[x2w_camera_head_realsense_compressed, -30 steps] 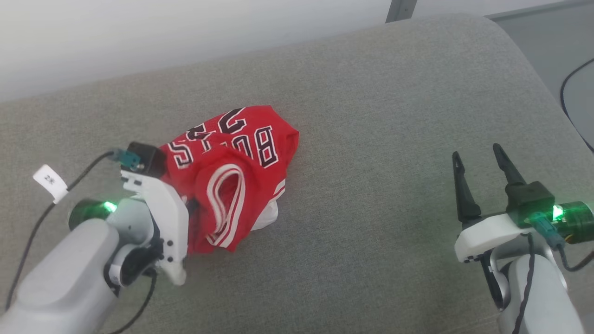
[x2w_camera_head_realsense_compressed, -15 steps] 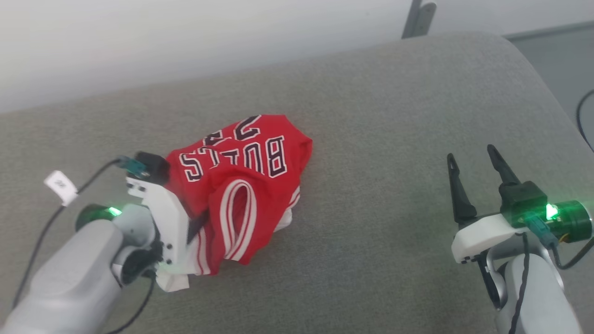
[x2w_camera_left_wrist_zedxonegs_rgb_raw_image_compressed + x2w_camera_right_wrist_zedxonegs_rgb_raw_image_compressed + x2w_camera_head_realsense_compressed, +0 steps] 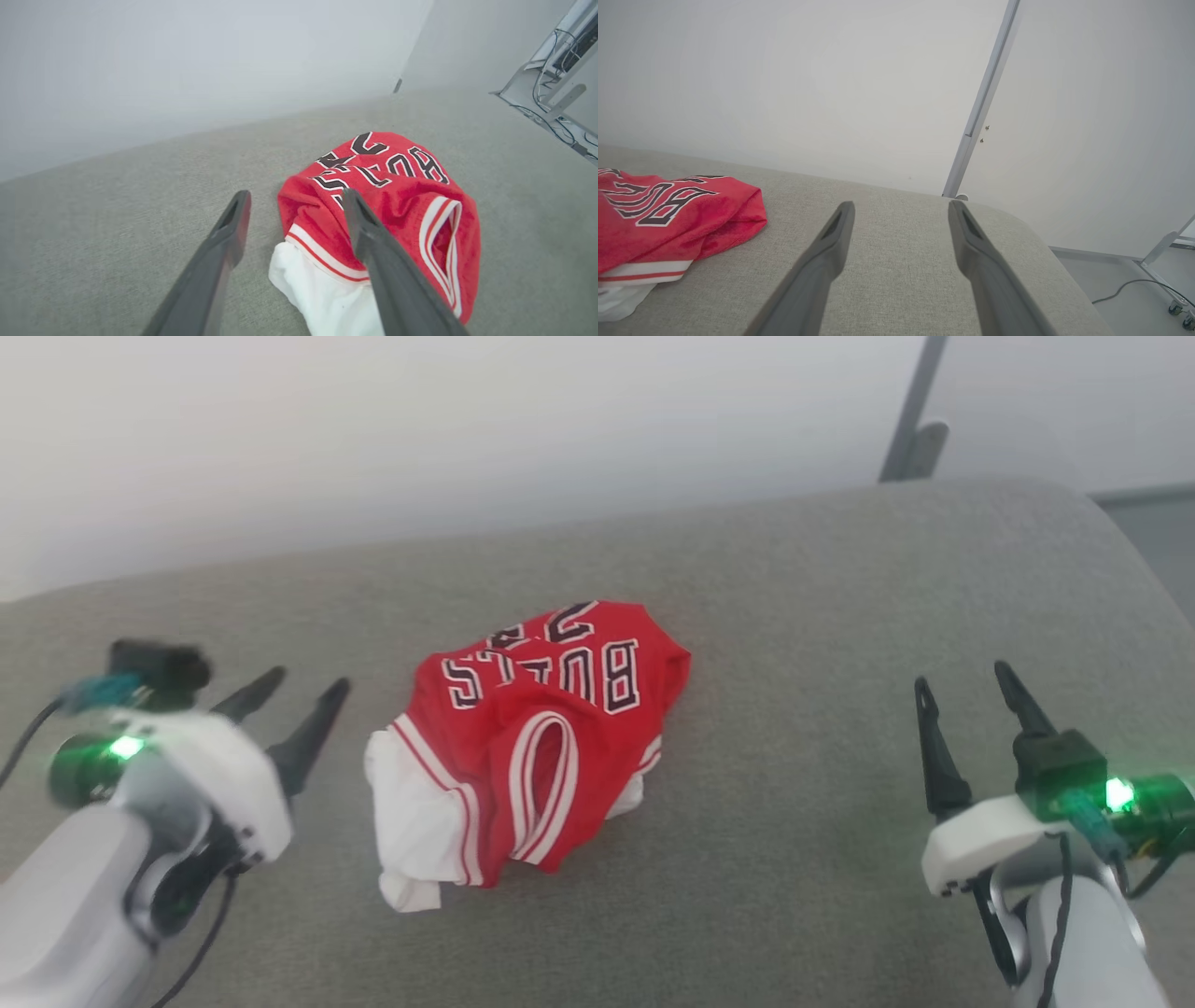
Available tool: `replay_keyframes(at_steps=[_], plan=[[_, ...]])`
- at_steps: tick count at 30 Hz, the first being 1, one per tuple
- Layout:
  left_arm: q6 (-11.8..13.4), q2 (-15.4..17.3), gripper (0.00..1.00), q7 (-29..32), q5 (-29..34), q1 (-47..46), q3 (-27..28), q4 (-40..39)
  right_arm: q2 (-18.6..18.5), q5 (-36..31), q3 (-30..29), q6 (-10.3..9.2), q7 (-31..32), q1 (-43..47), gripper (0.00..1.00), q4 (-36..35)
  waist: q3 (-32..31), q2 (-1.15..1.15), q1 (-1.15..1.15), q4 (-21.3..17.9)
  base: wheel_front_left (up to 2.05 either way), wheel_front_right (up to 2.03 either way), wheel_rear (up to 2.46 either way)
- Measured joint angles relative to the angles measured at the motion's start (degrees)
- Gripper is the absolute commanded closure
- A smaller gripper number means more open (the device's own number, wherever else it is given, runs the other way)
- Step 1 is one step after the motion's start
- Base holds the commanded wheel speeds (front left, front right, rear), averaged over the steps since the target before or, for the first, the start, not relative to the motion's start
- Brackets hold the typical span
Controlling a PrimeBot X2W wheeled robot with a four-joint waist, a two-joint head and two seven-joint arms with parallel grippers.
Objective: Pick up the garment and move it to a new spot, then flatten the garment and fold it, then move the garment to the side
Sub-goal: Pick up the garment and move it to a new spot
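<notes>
The garment is a red jersey with white sleeves, striped trim and black "BULLS" lettering, lying crumpled in a heap on the grey cushion. My left gripper is open to the left of the heap, clear of the cloth. In the left wrist view its fingers spread wide, with the garment just ahead and to the right, a white sleeve nearest. My right gripper stands open far to the right, nothing between its fingers. The right wrist view has that gripper over bare cushion, the garment at the left edge.
The grey cushion ends at a white wall behind and rounds off at the right. Beyond that edge is floor with a cable and a metal post.
My left gripper has opened, let go of the garment and drawn back to the left. The garment now lies loose with its white sleeve showing. The head camera has also shifted.
</notes>
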Motion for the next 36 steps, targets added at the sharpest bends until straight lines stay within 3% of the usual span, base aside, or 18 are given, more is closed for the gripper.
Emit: replay_keyframes(at_steps=[10, 19, 25, 36], plan=[[3.6, 5.1, 0.00, -14.1, -1.2, 12.6, 7.2, -4.8, 0.0, -0.7, -1.7, 0.00, 0.0, 3.0, 0.00, 0.3, -3.3, 0.00, 0.00, 4.0, 0.00, 0.00, 0.00], [6.2, 5.7, 0.00, -18.1, -0.7, 25.5, 16.3, -9.6, 0.0, -0.4, -2.6, 0.00, 0.0, 5.2, 0.00, -0.2, -5.1, 0.00, 0.00, 6.3, 0.00, 0.00, 0.00], [3.7, 0.0, 0.00, -18.3, 5.0, 32.8, 27.9, -13.2, 0.0, 0.0, -2.4, 0.00, 0.0, 6.0, 0.00, -0.7, -5.4, 0.00, 0.00, 7.1, 0.00, 0.00, 0.00], [-2.1, -6.9, 0.00, -18.3, 12.4, 36.8, 36.5, -13.1, 0.0, 0.7, -1.3, 0.00, 0.0, 6.9, 0.00, -2.6, -5.8, 0.00, 0.00, 7.6, 0.00, 0.00, 0.00]])
